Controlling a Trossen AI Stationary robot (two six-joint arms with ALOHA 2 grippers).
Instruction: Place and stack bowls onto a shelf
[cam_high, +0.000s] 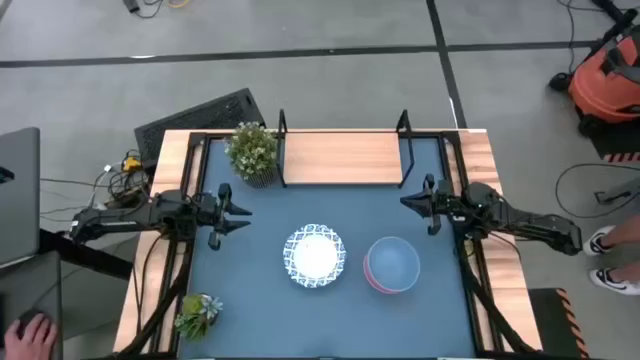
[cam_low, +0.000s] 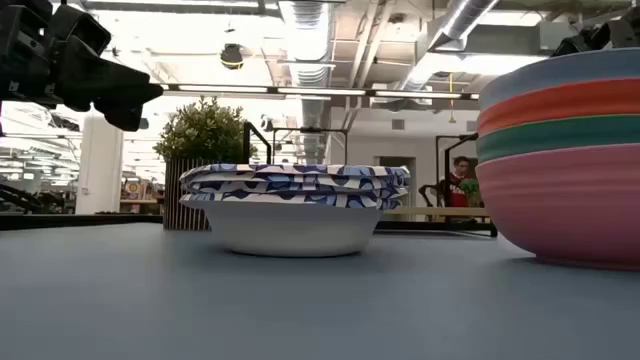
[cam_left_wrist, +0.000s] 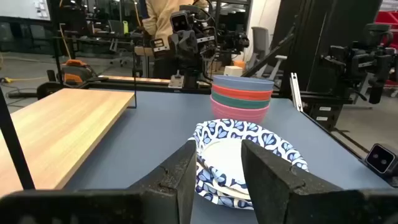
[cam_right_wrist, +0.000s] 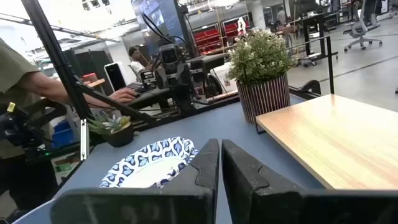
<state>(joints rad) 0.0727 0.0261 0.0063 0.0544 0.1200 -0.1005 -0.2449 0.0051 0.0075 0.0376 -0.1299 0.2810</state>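
While shelf awaits stock: patterned bowls and coloured stack tabled between idle left gripper, parted, empty, and right gripper, nearly closed, empty.

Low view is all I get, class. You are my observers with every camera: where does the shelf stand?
Observer: The shelf stands at the table's far edge, beyond the patterned bowls.
Operator: Which gripper shows at my upper left?
Observer: The left gripper, open, off to the left of the patterned bowls.
Operator: And the other arm?
Observer: The right gripper hangs shut near the shelf's right end post, beyond the coloured stack.
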